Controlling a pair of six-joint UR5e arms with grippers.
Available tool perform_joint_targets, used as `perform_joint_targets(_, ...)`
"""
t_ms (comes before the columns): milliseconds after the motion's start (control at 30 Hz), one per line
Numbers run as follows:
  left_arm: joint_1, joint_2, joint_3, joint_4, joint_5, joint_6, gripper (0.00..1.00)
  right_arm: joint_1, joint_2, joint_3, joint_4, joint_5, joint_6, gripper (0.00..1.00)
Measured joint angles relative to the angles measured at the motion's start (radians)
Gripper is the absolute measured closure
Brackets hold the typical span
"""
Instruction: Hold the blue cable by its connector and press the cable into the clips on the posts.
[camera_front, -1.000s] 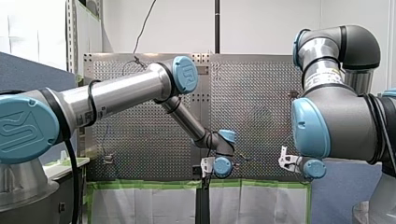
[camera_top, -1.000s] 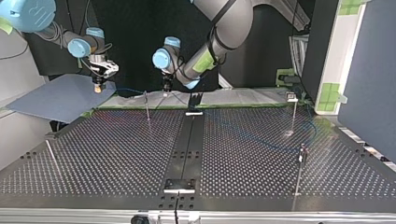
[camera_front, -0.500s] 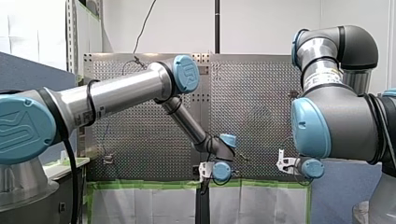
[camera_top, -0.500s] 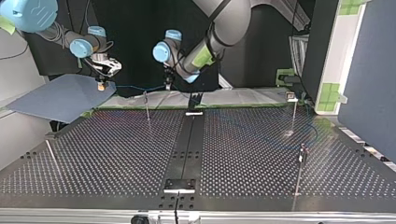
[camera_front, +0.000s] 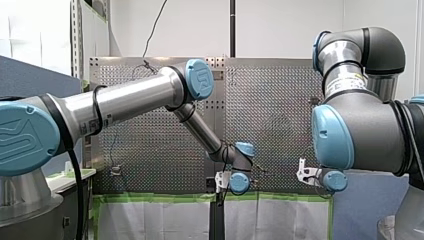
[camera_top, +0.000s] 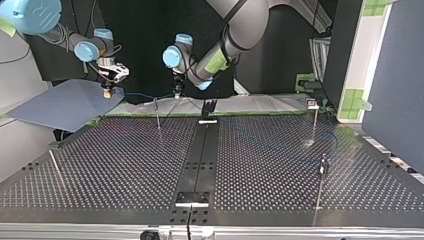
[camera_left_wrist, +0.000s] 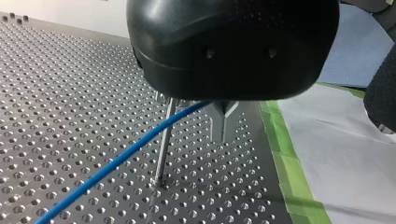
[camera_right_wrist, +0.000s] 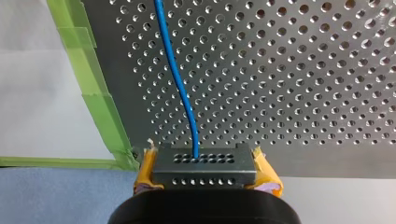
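Observation:
In the right wrist view my right gripper (camera_right_wrist: 205, 156) has its yellow pads (camera_right_wrist: 145, 170) shut on a dark grey connector block (camera_right_wrist: 205, 171). The blue cable (camera_right_wrist: 183, 88) leaves the block and runs out over the perforated table. In the top view that gripper (camera_top: 106, 93) hangs past the table's far left edge, and the cable (camera_top: 142, 95) spans to my left gripper (camera_top: 176, 93). In the left wrist view my black left gripper (camera_left_wrist: 224, 135) is shut on the cable (camera_left_wrist: 116, 161), just above and beside a thin metal post (camera_left_wrist: 162, 144). That post's clip is hidden.
More thin posts stand at the top view's right (camera_top: 314, 120), right front (camera_top: 321, 180) and left front (camera_top: 56, 170). A black rail (camera_top: 202, 150) runs down the table's middle. Green tape (camera_left_wrist: 285, 154) and white sheeting edge the table, with a blue-grey panel (camera_top: 65, 102) beyond.
My left wrist has shifted slightly back and forth near the post. My right gripper has moved a little toward the top view's right. Both grips are unchanged.

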Motion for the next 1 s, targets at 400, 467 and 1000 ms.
perform_joint_targets(400,0.014,-0.002,0.062,-0.032,0.037,-0.004,1.0,0.003,0.0,-0.024,-0.005,-0.004,0.021,1.0)
perform_joint_targets(467,0.022,-0.007,0.076,-0.043,0.049,-0.005,1.0,0.005,0.0,-0.033,-0.005,-0.008,0.024,1.0)
perform_joint_targets(1000,0.075,-0.061,0.212,-0.133,0.115,-0.031,1.0,0.009,0.001,-0.096,-0.01,-0.026,0.051,1.0)
